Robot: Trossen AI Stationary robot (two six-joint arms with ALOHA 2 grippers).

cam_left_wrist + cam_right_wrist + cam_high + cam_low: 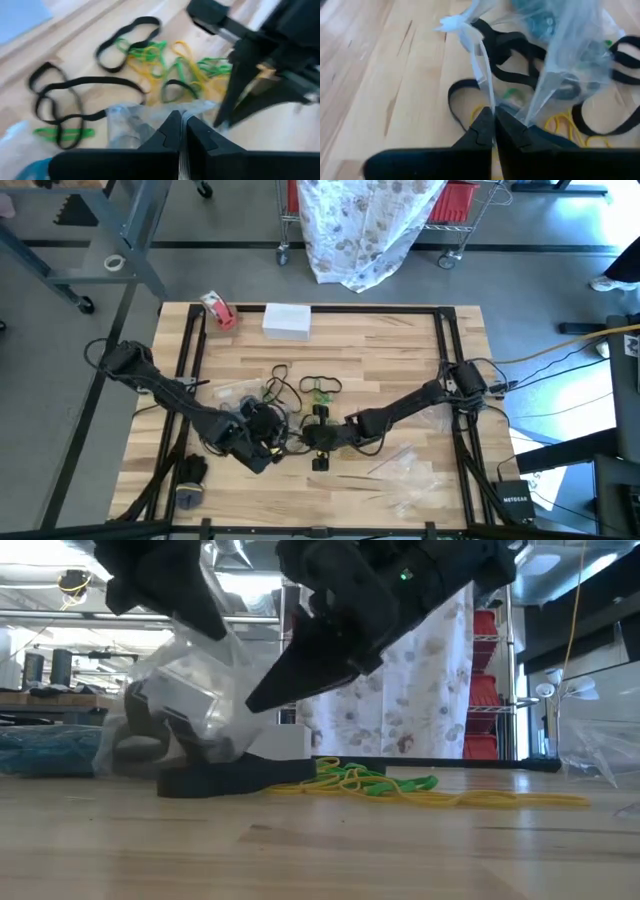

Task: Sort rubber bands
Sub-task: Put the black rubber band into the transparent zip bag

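Left gripper (181, 131): fingers pressed together on the clear plastic bag (135, 125), raised well above the table's middle.
Right gripper (494, 126): fingers almost fully together, pinching a thin edge of the same bag, which rises from between the tips in the right wrist view.
Rubber bands (320, 387): a loose pile on the wooden tabletop (390, 350), just behind the two grippers; black, green and yellow loops are tangled and touching.
Edges: the two arms meet near the table's centre, well apart from every edge; a black frame runs along the left, right and back sides.
Open room: the bare wood behind the pile and at the right back is free; more clear bags (405, 475) lie at the right front.
Back edge: a tape roll (217, 309) and a white box (287, 320) stand near it.
Only low view: yellow and green bands lie flat on the wood, beside the bag.
Only left wrist view: long black loops spread away from the pile.
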